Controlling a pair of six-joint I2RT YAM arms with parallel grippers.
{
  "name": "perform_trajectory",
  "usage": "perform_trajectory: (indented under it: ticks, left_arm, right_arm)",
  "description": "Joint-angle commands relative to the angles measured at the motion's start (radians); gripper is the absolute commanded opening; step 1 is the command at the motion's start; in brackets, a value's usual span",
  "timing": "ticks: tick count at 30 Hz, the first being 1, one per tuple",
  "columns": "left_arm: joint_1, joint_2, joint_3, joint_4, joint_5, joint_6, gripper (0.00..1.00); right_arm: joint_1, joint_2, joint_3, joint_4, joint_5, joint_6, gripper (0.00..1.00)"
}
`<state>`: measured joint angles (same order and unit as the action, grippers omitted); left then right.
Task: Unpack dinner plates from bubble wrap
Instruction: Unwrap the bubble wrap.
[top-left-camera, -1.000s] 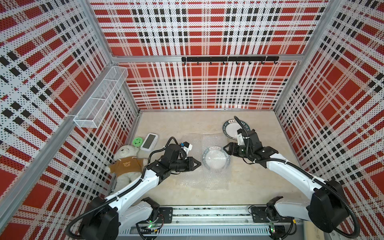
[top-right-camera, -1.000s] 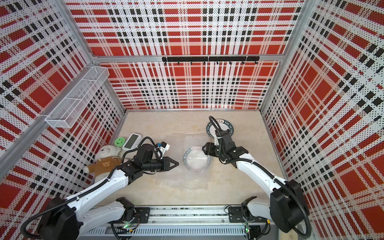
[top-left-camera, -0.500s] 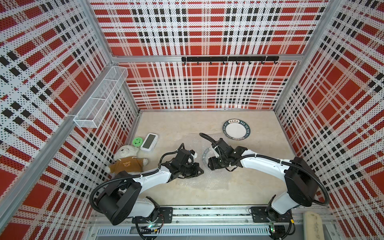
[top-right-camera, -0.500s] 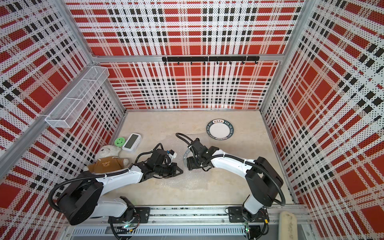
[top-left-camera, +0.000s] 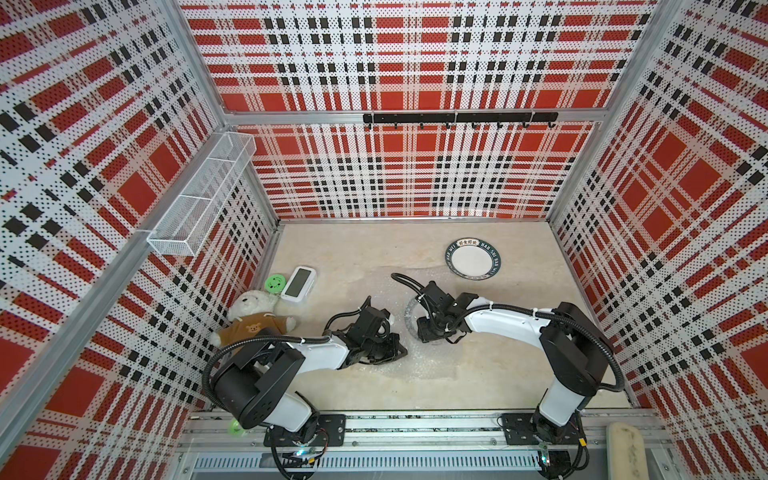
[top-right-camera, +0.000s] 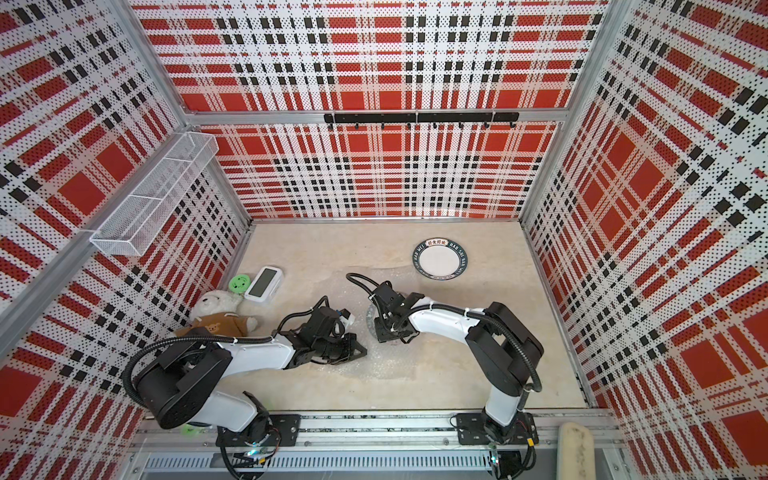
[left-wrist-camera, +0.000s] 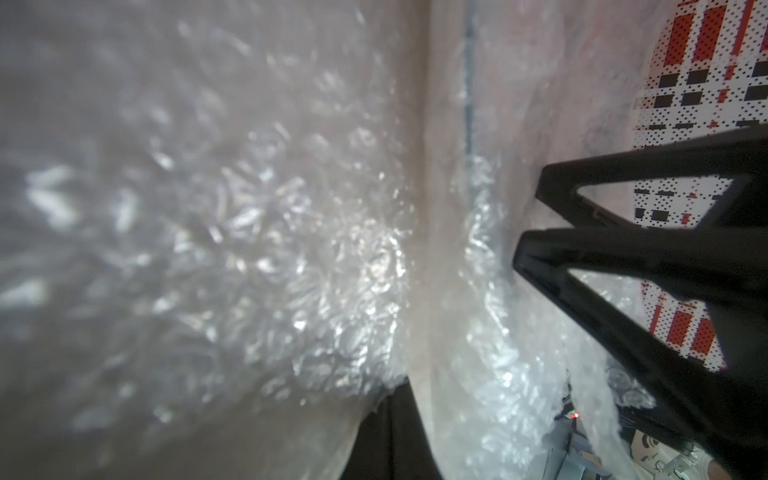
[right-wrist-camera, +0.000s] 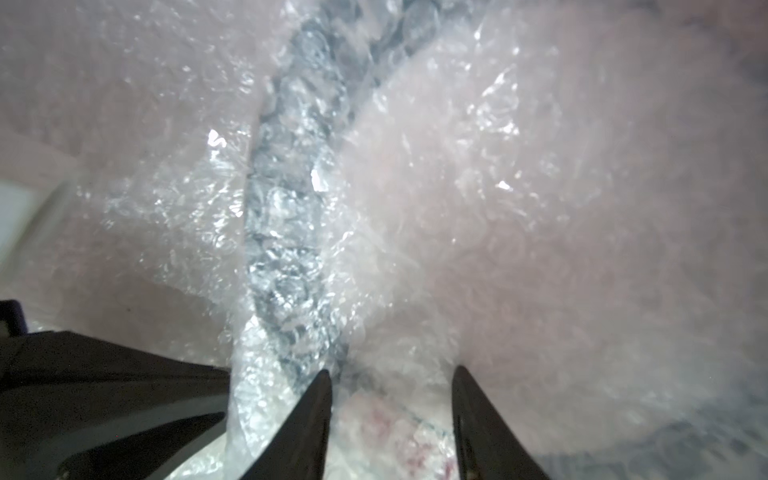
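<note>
One dinner plate (top-left-camera: 473, 259) lies bare far right; a wrapped plate (top-left-camera: 410, 318) sits at centre, the left claw (left-wrist-camera: 528, 220) pinched shut on bubble wrap (left-wrist-camera: 291, 249), the right claw (right-wrist-camera: 390, 374) half-open, empty

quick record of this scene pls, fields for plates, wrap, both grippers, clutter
unwrapped plate: bare on the table, far right, apart from both arms
wrapped plate: mid-table under bubble wrap, dark rim showing through
left gripper: shut, tips at the wrap beside that plate; pinch unclear
right gripper: open, over the wrapped plate's rim
clutter: teddy bear, white display device, green disc, table's left edge
</note>
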<state>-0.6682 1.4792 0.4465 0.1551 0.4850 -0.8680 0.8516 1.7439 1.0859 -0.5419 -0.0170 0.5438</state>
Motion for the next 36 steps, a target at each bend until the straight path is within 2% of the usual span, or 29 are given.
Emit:
perform_trajectory:
  ticks: [1, 4, 7, 10, 13, 23, 36]
  left_arm:
    - [0.002, -0.085, -0.010, 0.046, 0.023, -0.045, 0.03]
    - [0.010, -0.201, 0.012, 0.009, 0.018, -0.061, 0.06]
    - [-0.021, -0.252, 0.078, -0.108, -0.029, -0.016, 0.09]
    - [-0.076, -0.197, 0.117, -0.126, -0.055, 0.012, 0.09]
    - [-0.110, -0.109, 0.125, -0.071, -0.051, -0.004, 0.05]
    - [-0.123, 0.049, 0.058, 0.061, -0.078, -0.043, 0.01]
    - [-0.110, 0.090, -0.015, 0.087, -0.118, -0.060, 0.00]
  right_arm:
    - [0.003, 0.004, 0.026, 0.020, 0.012, 0.004, 0.36]
    - [0.004, -0.008, 0.027, 0.018, 0.013, 0.004, 0.23]
    - [0.004, -0.023, 0.021, 0.027, 0.005, 0.006, 0.15]
    - [0.004, -0.030, 0.022, 0.019, 0.013, 0.005, 0.08]
    - [0.003, -0.043, 0.022, 0.008, 0.024, 0.003, 0.02]
    - [0.004, -0.052, 0.030, -0.004, 0.033, 0.004, 0.00]
    - [-0.033, -0.092, 0.082, -0.018, 0.149, -0.021, 0.00]
